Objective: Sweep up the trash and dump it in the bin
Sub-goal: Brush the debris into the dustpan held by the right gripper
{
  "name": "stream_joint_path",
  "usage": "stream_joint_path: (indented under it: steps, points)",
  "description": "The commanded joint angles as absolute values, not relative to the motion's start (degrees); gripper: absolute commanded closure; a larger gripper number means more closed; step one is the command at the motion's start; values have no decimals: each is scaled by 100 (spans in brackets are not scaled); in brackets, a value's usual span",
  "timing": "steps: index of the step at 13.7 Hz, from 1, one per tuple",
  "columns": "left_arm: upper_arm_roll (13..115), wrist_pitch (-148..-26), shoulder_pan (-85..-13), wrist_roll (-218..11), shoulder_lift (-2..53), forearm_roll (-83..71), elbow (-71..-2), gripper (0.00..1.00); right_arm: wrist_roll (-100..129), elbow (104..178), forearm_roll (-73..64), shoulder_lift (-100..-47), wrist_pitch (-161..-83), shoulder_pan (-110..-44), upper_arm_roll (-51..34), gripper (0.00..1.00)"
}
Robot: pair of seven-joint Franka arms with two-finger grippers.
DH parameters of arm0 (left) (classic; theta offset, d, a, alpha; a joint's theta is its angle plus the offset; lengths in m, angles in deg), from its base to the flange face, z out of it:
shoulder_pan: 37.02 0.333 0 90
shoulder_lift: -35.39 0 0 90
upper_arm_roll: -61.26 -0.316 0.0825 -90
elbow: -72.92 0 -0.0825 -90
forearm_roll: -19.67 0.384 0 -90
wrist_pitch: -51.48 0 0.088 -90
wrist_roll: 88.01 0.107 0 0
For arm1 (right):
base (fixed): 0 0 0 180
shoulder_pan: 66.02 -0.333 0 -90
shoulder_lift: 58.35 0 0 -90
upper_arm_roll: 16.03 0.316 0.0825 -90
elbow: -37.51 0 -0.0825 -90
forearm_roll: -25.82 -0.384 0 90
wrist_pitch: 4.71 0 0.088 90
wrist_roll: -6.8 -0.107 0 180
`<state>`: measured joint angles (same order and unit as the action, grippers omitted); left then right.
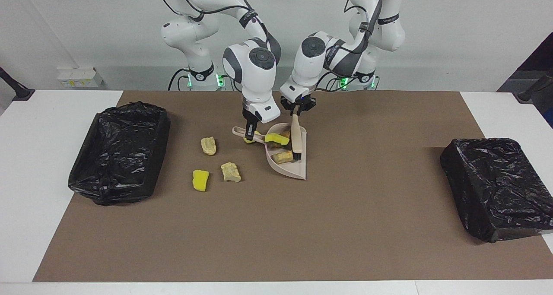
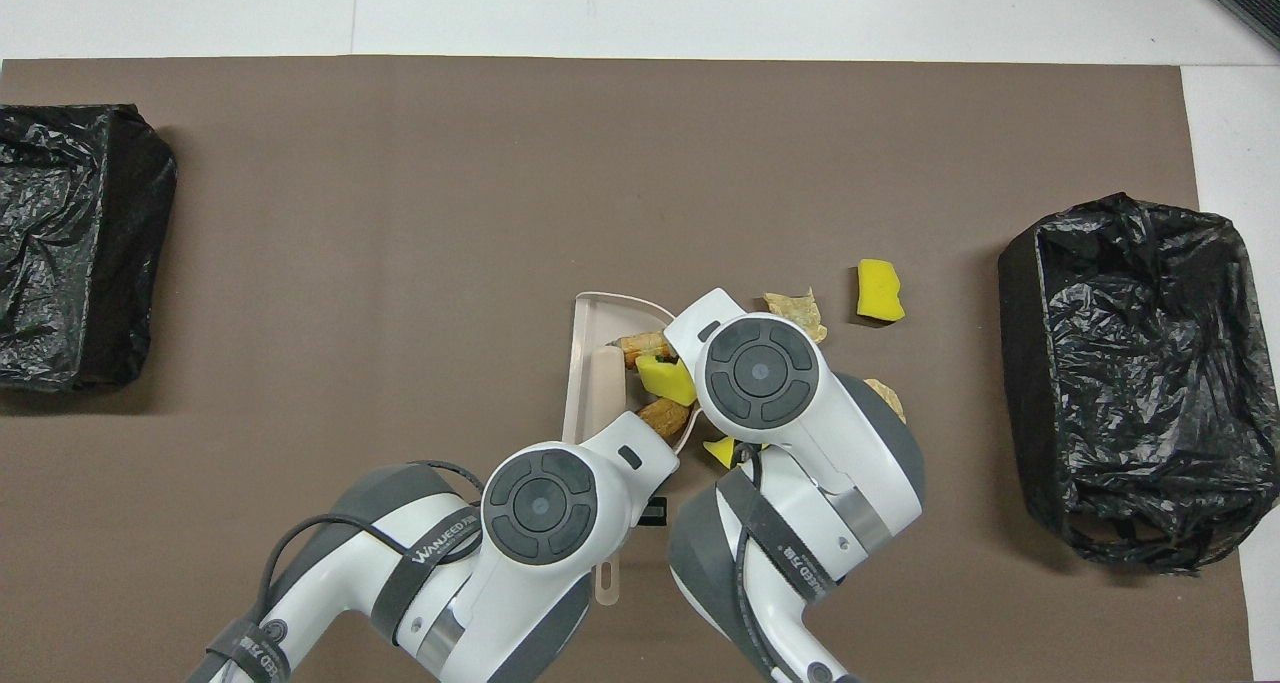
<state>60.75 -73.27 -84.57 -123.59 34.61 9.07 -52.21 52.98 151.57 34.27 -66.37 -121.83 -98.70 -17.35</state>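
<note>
Facing view: left gripper clamps brush, bristles in dustpan. Right gripper pinches dustpan handle. Three trash bits in pan.

Overhead view: three bits on mat near open bin. Second bin at left arm's end.

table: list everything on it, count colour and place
mat: one, brown, on the white table
bins: two, black-bagged, one at the right arm's end, one at the left arm's end
dustpan: one, beige, mid-mat
brush: one, pale handle, black bristles in the dustpan
trash in dustpan: three, one yellow, two tan-orange
trash on mat: four; two beige and one yellow toward the right arm's end, one yellow by the dustpan handle
right arm's jaws: shut on the dustpan handle
left arm's jaws: shut on the brush handle, over the dustpan
</note>
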Motion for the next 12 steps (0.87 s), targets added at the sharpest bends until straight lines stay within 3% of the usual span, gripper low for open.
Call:
stream_joint_path:
  steps: [1, 5, 12]
  points:
    - [5915, -6774, -8457, -12273, 3538, 824, -5022, 100, 5259, 15317, 3549, -6476, -12292, -9828, -1699, 100]
    - [5889, -5989, -8114, -12273, 4030, 885, -5013, 100, 5259, 15317, 3549, -6476, -12292, -9828, -1699, 100]
    - [5801, -5575, -7623, -11801, 4276, 1448, -5004, 100, 5188, 15308, 3549, -6476, -12222, -9828, -1699, 100]
